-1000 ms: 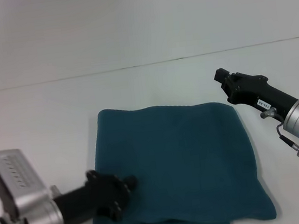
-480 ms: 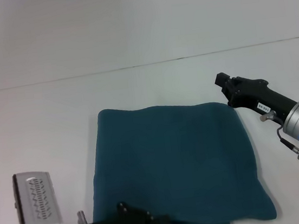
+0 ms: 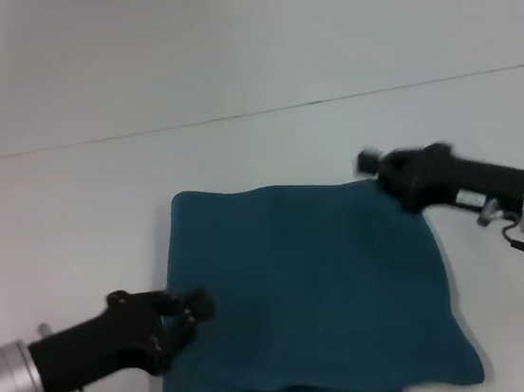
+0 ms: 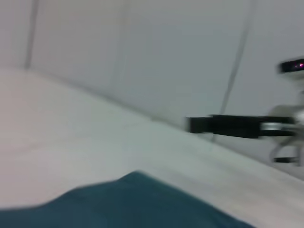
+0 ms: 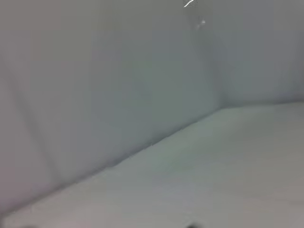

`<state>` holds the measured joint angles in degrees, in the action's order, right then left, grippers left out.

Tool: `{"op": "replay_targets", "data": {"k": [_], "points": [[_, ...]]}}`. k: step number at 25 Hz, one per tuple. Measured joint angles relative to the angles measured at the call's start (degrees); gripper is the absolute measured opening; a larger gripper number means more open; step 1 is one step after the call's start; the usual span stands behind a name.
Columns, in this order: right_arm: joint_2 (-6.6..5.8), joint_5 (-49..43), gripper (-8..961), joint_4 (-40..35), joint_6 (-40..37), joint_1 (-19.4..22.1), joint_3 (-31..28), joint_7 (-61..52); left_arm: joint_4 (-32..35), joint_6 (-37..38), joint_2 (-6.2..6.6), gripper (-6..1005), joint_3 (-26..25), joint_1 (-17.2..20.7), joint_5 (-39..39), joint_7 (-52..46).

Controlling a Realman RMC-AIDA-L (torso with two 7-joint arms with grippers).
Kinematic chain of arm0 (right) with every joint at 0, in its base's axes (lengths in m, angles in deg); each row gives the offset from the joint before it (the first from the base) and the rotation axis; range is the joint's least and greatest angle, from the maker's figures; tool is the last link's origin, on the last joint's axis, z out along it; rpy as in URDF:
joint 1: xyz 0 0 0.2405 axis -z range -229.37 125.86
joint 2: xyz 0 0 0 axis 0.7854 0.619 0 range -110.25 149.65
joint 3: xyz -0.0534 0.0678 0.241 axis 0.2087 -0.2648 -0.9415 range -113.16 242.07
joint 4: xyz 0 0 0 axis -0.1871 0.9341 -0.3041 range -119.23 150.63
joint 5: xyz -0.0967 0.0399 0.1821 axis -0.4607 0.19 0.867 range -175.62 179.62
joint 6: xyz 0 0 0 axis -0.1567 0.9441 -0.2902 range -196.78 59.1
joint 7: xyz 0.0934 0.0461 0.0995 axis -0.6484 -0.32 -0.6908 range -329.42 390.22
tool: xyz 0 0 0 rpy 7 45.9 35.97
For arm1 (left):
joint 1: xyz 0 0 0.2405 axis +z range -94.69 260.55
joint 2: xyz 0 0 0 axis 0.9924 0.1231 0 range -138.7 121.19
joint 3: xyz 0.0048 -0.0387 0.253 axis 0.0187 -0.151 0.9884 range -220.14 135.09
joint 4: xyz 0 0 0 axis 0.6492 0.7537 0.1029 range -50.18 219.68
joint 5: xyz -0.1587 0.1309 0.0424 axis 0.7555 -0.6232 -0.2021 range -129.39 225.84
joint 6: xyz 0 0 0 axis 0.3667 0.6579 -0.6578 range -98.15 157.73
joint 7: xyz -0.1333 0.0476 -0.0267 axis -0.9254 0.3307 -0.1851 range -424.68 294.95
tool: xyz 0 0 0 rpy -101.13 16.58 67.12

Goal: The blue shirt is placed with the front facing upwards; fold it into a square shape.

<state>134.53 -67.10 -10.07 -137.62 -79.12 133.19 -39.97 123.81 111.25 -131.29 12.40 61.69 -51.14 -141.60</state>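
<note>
The blue shirt (image 3: pixel 312 290) lies folded, plain side up, on the white table (image 3: pixel 72 210). The left gripper (image 3: pixel 192 310) sits at its left edge and the right gripper (image 3: pixel 373 161) at its far right corner; whether either grasps cloth, I cannot tell.

shirt (image 3: pixel 312 290) on table (image 3: pixel 72 210) (grippers (image 3: pixel 192 312) (image 3: pixel 373 161) at left edge and far right corner)

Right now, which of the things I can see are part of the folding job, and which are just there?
Part of the job:
- the blue shirt, folded into a rough square
- the left gripper, at the shirt's near left edge
- the right gripper, over its far right corner

Just there:
- the white table
- the wall behind
</note>
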Motion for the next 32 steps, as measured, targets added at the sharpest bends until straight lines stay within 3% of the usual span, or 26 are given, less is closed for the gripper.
{"op": "replay_targets", "data": {"k": [2,4,5,7,11,18,28,32], "points": [[-0.66,-12.2,14,-7.4,-2.9,0.0,0.0,-7.1,2.3,-0.9,0.25,79,-0.5,-0.4,-3.0,-5.8],[-0.31,-23.3,15,-15.6,-5.7,0.1,-0.4,-15.4,5.4,-0.7,-0.05,82,-0.3,-0.2,-5.3,-8.2],[0.1,-26.9,15,-18.4,-6.6,0.1,-0.6,-18.6,7.0,-0.4,-0.32,129,-0.2,0.0,-6.1,-8.8],[1.15,-34.5,201,-25.0,-9.1,0.3,-1.2,-25.0,9.4,-0.1,-0.94,224,0.0,0.4,-6.8,-9.3],[2.73,-42.8,290,-32.1,-13.8,0.5,-2.6,-30.2,11.2,-0.2,-1.36,371,0.4,0.2,-7.1,-9.6],[4.3,-49.5,445,-36.1,-16.7,0.7,-2.7,-33.0,11.3,-2.0,-1.28,568,3.2,-1.7,-9.8,-10.5],[4.68,-50.5,846,-36.7,-15.3,2.3,-2.9,-32.9,11.7,-3.1,-1.32,958,5.5,-5.6,-14.4,-14.3],[4.7,-50.4,907,-36.8,-15.0,3.1,-3.3,-32.7,11.3,-3.6,-1.44,958,5.7,-7.0,-15.6,-14.6]]}}
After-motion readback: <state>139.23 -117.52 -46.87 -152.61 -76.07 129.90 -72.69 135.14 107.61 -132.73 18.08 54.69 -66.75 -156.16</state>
